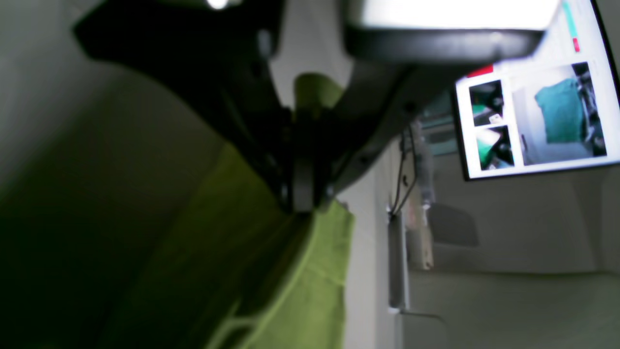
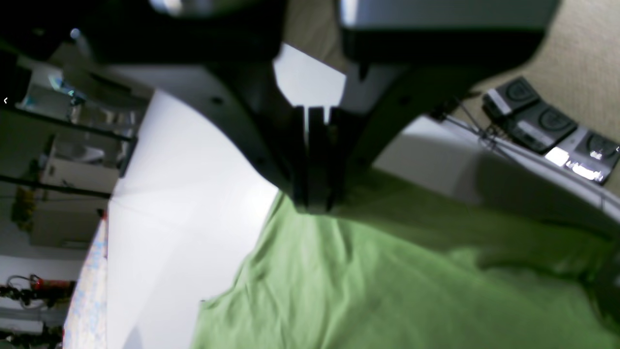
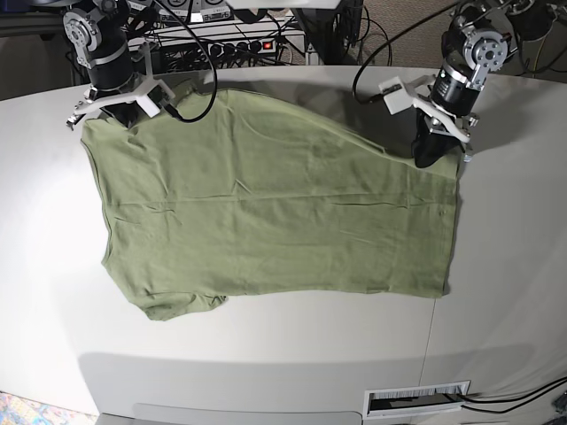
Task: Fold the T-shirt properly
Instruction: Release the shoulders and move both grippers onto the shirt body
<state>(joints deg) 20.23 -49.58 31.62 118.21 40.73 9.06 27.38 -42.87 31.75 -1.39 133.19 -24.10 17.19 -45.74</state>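
Clearly both grippers — left gripper (image 3: 429, 159), right gripper (image 3: 113, 117) — pinch the T-shirt (image 3: 275, 221).

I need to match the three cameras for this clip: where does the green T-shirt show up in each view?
Left wrist: the T-shirt hangs across the lower middle, pinched in the left gripper.
Right wrist: it fills the lower right, its edge in the right gripper.
Base: it lies spread across the centre of the white table.
Shared landmark: the T-shirt's gripped far edge.
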